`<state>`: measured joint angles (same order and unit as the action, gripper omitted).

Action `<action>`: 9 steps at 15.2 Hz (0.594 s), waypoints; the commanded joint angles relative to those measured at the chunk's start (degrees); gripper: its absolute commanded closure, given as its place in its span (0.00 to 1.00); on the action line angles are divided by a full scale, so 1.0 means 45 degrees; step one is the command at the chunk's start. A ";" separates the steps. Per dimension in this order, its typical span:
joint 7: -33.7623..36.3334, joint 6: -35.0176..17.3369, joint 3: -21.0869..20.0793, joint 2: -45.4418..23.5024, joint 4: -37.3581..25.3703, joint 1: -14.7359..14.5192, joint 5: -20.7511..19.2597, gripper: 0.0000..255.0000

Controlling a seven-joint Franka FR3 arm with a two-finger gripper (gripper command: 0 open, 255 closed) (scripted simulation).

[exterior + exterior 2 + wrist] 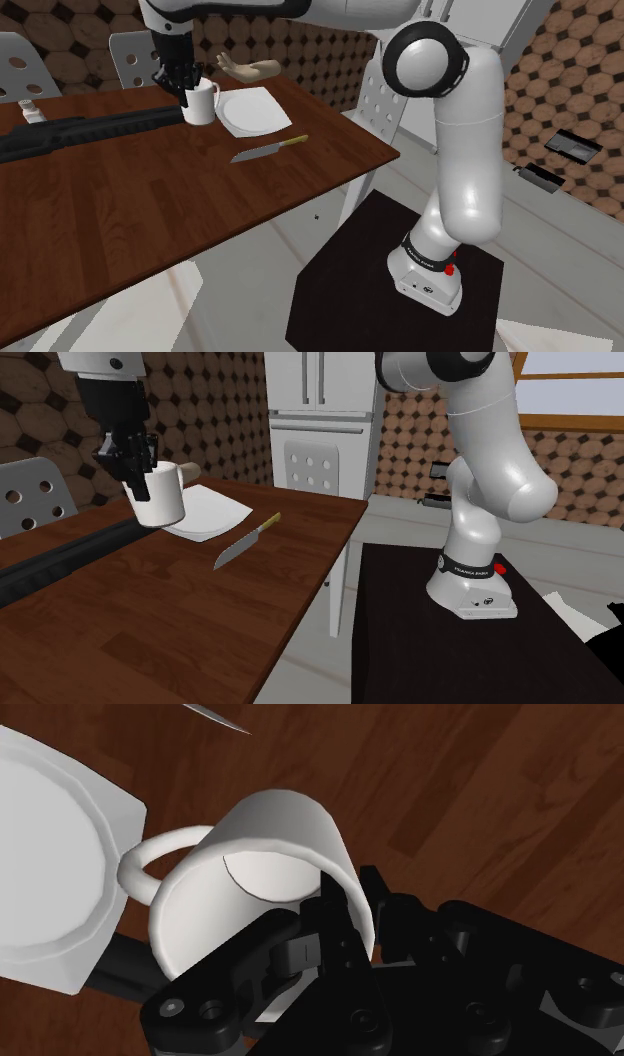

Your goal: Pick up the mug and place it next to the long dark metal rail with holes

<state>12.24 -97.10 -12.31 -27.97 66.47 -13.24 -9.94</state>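
Observation:
The white mug (201,104) is at the near end of the long black rail (90,128), between the rail and a white plate. My gripper (186,86) comes down from above and is shut on the mug's rim, with one finger inside the cup and one outside. In the second exterior view the mug (160,497) hangs from the gripper (136,470) over the edge of the rail (60,557). In the wrist view the mug (270,844) looks tilted in the gripper (338,919), its handle towards the plate. I cannot tell whether its base touches the table.
A square white plate (256,111) lies just beyond the mug, and a knife (268,150) lies on the brown table (150,210) near its edge. Perforated white chairs (135,55) stand behind the table. The arm's black stand (380,270) is beside it.

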 commanded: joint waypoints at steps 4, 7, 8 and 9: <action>0.0216 0.0865 0.0079 -0.2033 -0.2869 -0.0635 -0.0329 1.00; 0.0286 0.0204 0.0064 -0.1816 -0.1982 -0.0534 -0.0309 1.00; 0.0308 -0.0004 0.0061 -0.1760 -0.1716 -0.0505 -0.0305 1.00; 0.0329 -0.0206 0.0059 -0.1712 -0.1464 -0.0479 -0.0302 1.00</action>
<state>13.68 -97.17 -12.05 -35.84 58.92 -15.54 -11.31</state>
